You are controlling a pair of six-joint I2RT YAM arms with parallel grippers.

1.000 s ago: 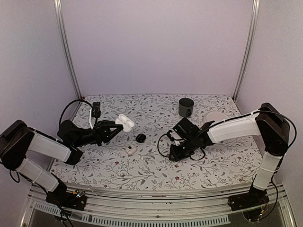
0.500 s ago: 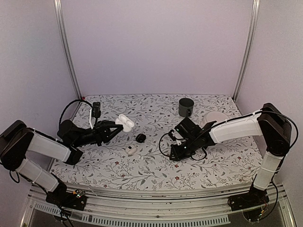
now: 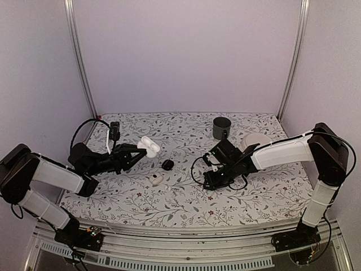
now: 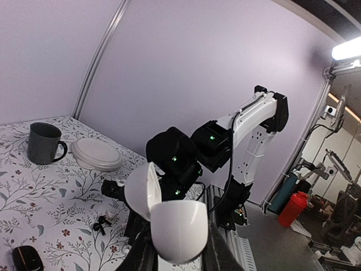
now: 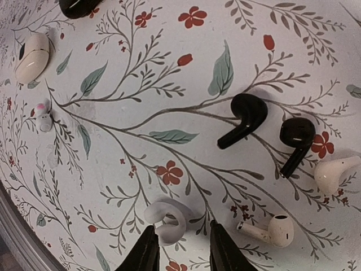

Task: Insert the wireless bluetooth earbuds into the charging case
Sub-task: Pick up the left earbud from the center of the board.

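Note:
My left gripper (image 3: 141,151) is shut on the open white charging case (image 3: 149,147) and holds it above the table; in the left wrist view the case (image 4: 176,230) sits between the fingers with its lid (image 4: 142,189) flipped up. My right gripper (image 3: 212,176) points down at the table, open. In the right wrist view its tips (image 5: 181,248) straddle a white C-shaped ear piece (image 5: 167,218) lying on the cloth. Two black earbuds (image 5: 242,117) (image 5: 294,138) and two white earbuds (image 5: 336,171) (image 5: 272,230) lie just beyond and to the right of it.
A round black case (image 3: 167,164) and a small white case (image 3: 156,179) lie mid-table between the arms. A dark mug (image 3: 221,127) and a white dish (image 3: 256,139) stand at the back right. The table has a floral cloth (image 3: 169,197).
My right gripper has shifted slightly right and away over the earbuds. The left gripper with the case has not moved.

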